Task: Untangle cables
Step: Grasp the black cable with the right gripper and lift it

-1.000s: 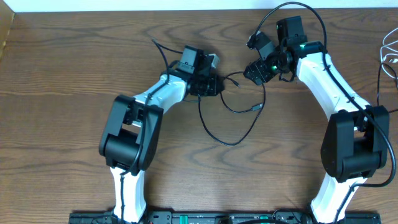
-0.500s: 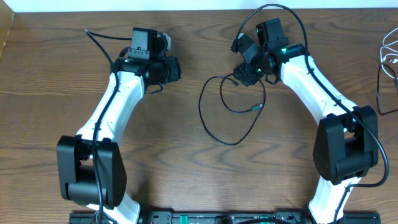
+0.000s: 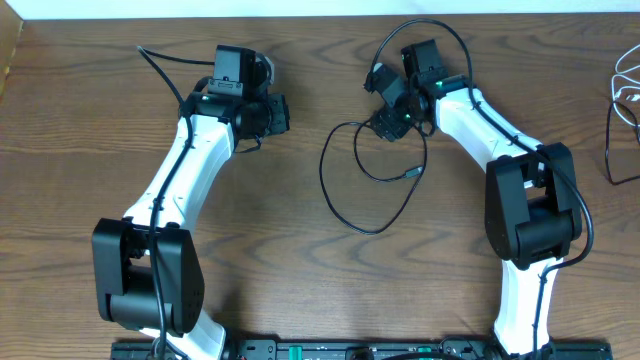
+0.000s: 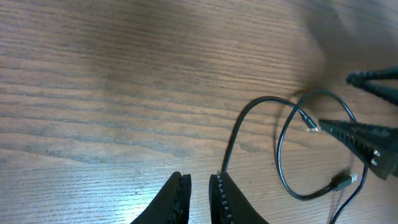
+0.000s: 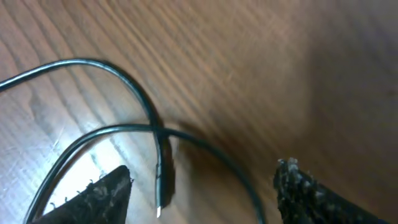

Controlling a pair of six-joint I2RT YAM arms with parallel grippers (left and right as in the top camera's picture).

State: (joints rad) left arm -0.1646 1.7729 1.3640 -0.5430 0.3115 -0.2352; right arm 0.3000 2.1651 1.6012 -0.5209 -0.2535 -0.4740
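Wood-grain table (image 3: 80, 200): is being worked by two arms, one reaching in from each side.
Black cable (image 3: 375, 232): is being shown loose at mid-table between the two grippers, with one wide curve and a smaller loop inside it where the cord is crossing over itself.
White cable (image 3: 626, 90): is being glimpsed at the far right edge, partly cut off by the frame and well apart from the black cable.
Left gripper (image 4: 198, 177): is being held off to the left of the black cable, its jaws pressed almost together with nothing between them. The cord is passing just beside one finger and is not being pinched.
Right gripper (image 5: 204, 167): is being held low over the crossing, its jaws spread wide. A plug end (image 5: 163, 186) is lying between the fingers, and nothing is being gripped.
Done so far: the two cords are being judged as parted already, since no contact between them is being shown.
Left to do: the black cable's own loop is being judged as the remaining knot, to be opened by lifting the plug end out of the crossing.
Edges: the table's far edge is being approached by both wrists, and the white cable is lying close to the right-hand border.
Open room: bare board is being left free toward the near side and the left, where the loop is being judged easiest to draw out.
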